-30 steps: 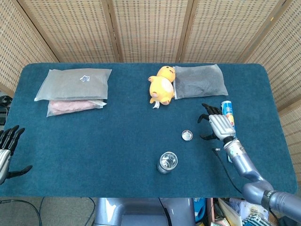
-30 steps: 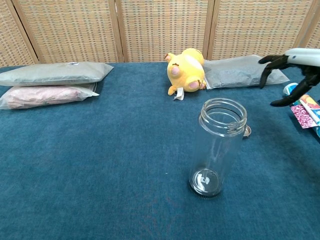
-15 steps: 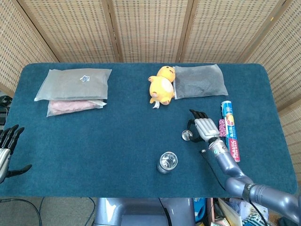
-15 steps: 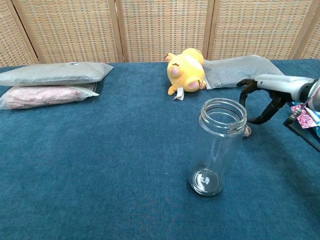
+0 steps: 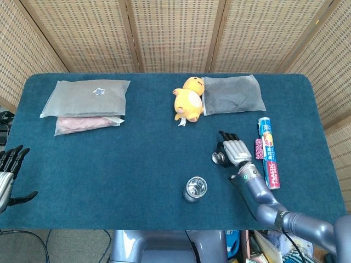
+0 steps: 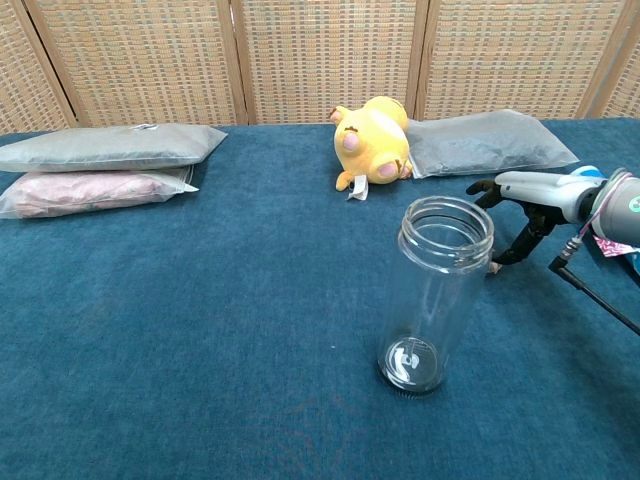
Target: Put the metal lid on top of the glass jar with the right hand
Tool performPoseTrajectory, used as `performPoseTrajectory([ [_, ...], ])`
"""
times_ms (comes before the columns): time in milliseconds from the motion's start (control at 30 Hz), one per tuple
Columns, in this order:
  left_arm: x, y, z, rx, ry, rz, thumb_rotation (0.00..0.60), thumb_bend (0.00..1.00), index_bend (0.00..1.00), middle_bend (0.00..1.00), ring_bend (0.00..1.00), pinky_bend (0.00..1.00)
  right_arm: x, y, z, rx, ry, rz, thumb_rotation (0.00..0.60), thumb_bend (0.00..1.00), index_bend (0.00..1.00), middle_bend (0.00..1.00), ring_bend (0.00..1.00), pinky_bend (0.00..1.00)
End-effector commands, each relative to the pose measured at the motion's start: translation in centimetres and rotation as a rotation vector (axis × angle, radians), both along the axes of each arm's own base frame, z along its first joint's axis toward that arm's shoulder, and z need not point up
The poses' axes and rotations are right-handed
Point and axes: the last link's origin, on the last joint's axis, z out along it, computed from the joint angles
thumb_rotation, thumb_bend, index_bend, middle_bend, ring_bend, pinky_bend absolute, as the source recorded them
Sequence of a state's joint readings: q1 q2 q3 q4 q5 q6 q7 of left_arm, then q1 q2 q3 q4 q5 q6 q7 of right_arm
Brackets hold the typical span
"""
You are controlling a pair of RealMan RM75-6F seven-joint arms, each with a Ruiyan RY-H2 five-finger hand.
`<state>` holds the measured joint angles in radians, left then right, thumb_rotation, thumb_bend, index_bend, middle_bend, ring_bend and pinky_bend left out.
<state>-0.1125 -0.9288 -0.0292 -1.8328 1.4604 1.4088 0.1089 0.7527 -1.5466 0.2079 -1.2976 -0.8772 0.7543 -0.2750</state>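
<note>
Hidden: metal lid (image 5: 217,158) is half covered by the right hand (image 5: 235,149); from the chest it sits behind the glass jar (image 6: 437,296).
Right hand fingers: curled down over the lid; contact cannot be told.
Left hand (image 5: 7,172): cut off at the table edge, fingers spread, empty.
Jar: clear, upright, open-mouthed, near the front edge.
Nearby: yellow plush toy (image 5: 188,99), grey pouch (image 5: 232,93), printed tube (image 5: 268,152).
Surface: blue felt table (image 5: 137,159).

The long tube-shaped package (image 5: 268,152) lying at the bench's right side is showing the printed word "PLASTIC" along its red section. The small label on the grey pouch (image 5: 86,97) is remaining too small to read.
</note>
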Motion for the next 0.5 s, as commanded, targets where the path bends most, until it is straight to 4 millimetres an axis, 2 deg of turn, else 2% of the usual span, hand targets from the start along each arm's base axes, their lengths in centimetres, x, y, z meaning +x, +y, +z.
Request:
performPoseTrajectory([
  [33,0.02,0.01,-0.01,0.001,0.001,0.0,0.6,0.0,0.0,0.0,0.0,0.0,-0.21,-0.19,-0.15,-0.006,0.012,-0.004,0.6,0.53,0.52,0.0,0.0,0.0],
  [500,-0.02,0.15,-0.26,-0.005,0.007,0.005,0.6,0.0,0.0,0.0,0.0,0.0,-0.75,-0.55,-0.62,-0.007,0.044,-0.013,0.6,0.55,0.55,0.0,0.0,0.0],
])
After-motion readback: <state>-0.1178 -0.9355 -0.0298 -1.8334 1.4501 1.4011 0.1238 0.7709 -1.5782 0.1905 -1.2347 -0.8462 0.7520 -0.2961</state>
